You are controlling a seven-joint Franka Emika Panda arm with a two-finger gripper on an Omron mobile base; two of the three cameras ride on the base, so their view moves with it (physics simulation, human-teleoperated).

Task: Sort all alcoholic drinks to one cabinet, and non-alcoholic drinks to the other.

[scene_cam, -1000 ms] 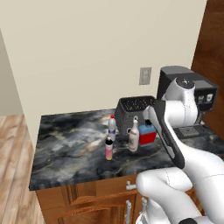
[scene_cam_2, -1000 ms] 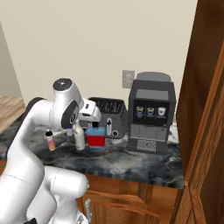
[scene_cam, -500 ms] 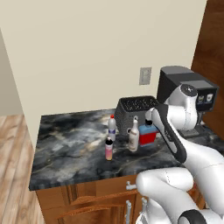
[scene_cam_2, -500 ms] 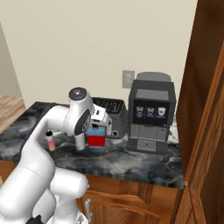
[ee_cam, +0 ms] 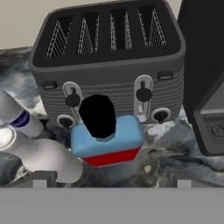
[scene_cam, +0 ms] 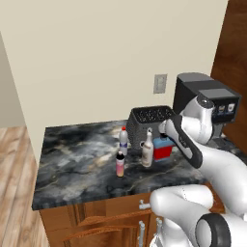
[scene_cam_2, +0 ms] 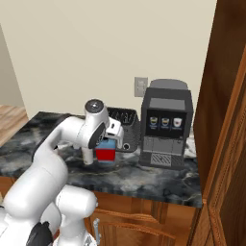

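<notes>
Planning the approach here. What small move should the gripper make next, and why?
Probably ease straight down over the blue and red carton. The open gripper hovers above its black cap, not touching it, with the toaster close behind and a pale bottle beside it.

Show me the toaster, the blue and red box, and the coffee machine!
toaster (ee_cam: 109, 52), hand view, on its slotted top.
blue and red box (ee_cam: 124, 140), hand view, on its blue top.
coffee machine (scene_cam_2: 166, 127), right base view, on its front panel.

Beside the toaster (scene_cam: 150, 119) stand three bottles (scene_cam: 147, 152) and one blue-and-red carton (ee_cam: 106, 144); one coffee machine (scene_cam_2: 165, 123) stands on its other side.
</notes>
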